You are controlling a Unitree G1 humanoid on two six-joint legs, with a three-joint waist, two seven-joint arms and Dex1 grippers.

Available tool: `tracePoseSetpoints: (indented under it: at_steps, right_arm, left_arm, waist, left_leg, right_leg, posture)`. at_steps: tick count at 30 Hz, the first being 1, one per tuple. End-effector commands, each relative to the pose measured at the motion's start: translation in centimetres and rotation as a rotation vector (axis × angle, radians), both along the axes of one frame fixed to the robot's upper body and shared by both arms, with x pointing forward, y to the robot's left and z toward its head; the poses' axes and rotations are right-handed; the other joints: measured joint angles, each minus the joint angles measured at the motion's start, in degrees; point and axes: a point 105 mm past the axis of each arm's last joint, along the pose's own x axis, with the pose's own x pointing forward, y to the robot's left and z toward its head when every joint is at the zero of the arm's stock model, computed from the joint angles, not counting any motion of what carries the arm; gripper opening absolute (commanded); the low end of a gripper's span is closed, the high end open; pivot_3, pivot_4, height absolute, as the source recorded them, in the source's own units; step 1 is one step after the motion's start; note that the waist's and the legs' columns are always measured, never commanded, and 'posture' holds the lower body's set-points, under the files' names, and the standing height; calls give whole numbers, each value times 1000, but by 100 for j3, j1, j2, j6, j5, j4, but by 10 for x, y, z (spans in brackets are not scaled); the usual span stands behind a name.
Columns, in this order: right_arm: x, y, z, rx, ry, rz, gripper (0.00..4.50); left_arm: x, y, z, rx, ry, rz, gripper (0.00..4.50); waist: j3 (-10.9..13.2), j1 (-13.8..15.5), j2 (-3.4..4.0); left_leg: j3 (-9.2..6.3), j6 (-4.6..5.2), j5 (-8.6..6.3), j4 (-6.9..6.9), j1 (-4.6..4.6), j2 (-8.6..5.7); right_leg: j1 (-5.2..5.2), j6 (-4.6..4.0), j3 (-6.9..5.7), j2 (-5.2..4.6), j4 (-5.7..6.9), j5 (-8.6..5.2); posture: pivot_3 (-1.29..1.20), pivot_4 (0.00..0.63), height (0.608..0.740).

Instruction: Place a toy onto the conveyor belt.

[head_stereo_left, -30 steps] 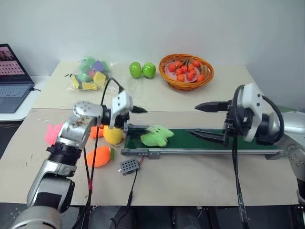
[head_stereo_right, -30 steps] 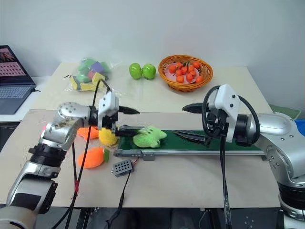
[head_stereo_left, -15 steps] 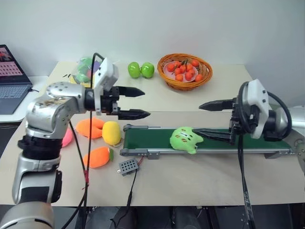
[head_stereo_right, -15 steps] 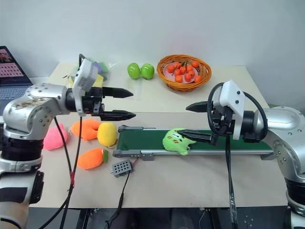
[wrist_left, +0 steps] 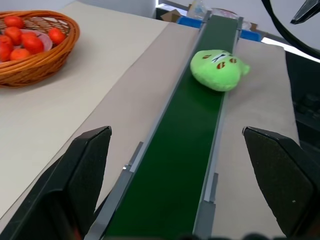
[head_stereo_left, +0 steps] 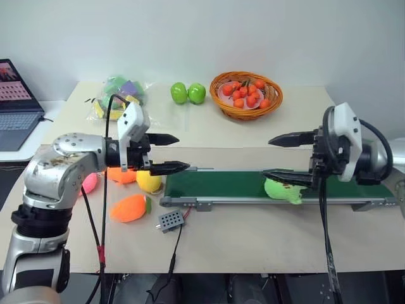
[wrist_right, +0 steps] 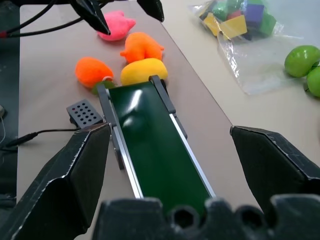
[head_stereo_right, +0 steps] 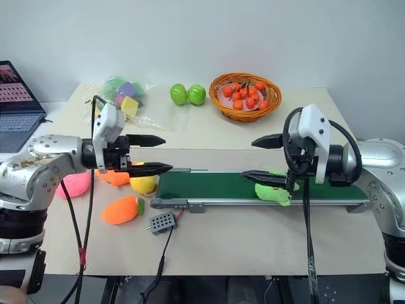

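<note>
We see the toy [head_stereo_left: 282,189] lying on the conveyor belt [head_stereo_left: 215,185], right of centre in the head view, under our right gripper [head_stereo_left: 282,156]. Both that and our left gripper [head_stereo_left: 173,153], at centre left, stand wide open and empty. The toy overhangs the belt's near rail, so it could roll off.

Plain pale wall [head_stereo_left: 202,31] ahead of me, beige tables [head_stereo_left: 253,247] — two, butted together — laptop [head_stereo_left: 18,104] on my left.
</note>
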Motion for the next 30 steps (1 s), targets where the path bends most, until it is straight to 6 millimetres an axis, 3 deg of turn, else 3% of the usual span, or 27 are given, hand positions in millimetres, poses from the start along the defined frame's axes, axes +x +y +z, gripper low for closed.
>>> tracePoseSetpoints:
  at_steps: [1,14,30]
  right_arm:
    - [3,1,13,19,-67,4,4500]
    - [11,2,7,30,-65,-7,4500]
    - [11,3,8,26,-66,-5,4500]
  left_arm:
    - [1,1,18,-30,-104,36,4479]
    - [7,1,29,-73,-148,90,4479]
    - [6,3,26,-65,-136,91,4479]
  waist:
    - [0,0,0]
    - [0,1,0]
    - [0,0,0]
  left_leg:
    - [0,0,0,0,0,0]
    - [0,0,0,0,-2,0]
    - [0,0,0,0,-2,0]
  right_leg:
    - [0,0,0,0,0,0]
    - [0,0,-1,0,1,0]
    - [0,0,-1,0,1,0]
  posture:
    - [0,150,738]
    - [0,150,738]
    - [0,150,738]
